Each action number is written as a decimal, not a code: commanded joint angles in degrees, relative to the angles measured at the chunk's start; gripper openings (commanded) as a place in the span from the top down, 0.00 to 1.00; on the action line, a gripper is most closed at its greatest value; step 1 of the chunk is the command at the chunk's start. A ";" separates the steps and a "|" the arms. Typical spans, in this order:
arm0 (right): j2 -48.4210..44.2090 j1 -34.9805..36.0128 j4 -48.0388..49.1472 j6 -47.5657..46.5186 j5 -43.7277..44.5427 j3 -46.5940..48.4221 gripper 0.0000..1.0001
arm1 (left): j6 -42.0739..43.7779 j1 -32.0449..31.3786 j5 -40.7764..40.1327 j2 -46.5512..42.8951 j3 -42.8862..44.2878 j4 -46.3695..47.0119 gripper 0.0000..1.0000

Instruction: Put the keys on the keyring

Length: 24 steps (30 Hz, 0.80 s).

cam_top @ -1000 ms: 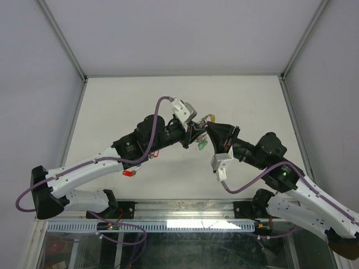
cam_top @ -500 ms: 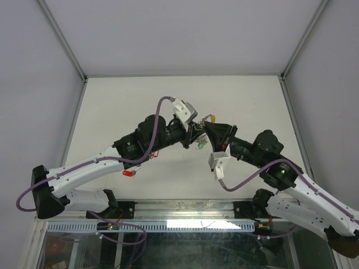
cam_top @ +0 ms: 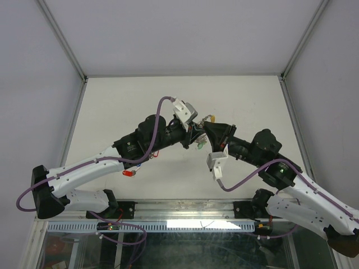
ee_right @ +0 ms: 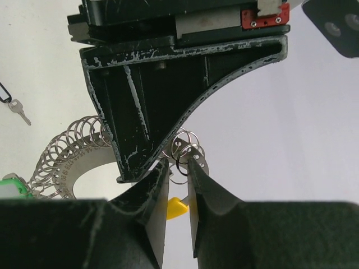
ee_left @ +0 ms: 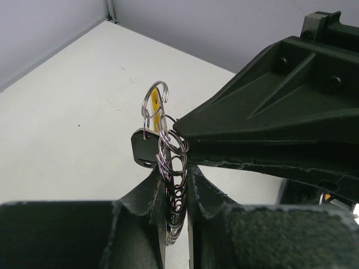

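The left gripper [ee_left: 176, 185] is clamped on the keyring [ee_left: 171, 151], a coil of thin, shiny silver wire loops standing upright between its matte black fingers, over the middle of the white tabletop [cam_top: 112, 106]. A yellow plastic tag [ee_left: 153, 100] shows behind the top loop. The right gripper [ee_right: 178, 168] has its scuffed jaws narrowly apart at a small loop; whether they pinch it I cannot tell. A key with a red tag [cam_top: 129, 173] lies toward the tabletop's near edge.
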 commanded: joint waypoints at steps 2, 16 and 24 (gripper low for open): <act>0.78 0.39 2.51 -1.30 1.34 2.87 0.80 | -0.60 -0.34 1.06 -0.40 2.76 2.56 1.00; 0.07 0.40 4.98 0.92 2.80 1.82 0.99 | -0.44 -0.32 0.46 -0.81 2.50 2.36 1.00; -1.15 0.39 5.08 5.64 4.05 1.57 1.00 | -0.44 -0.31 0.25 -0.78 2.58 2.37 1.00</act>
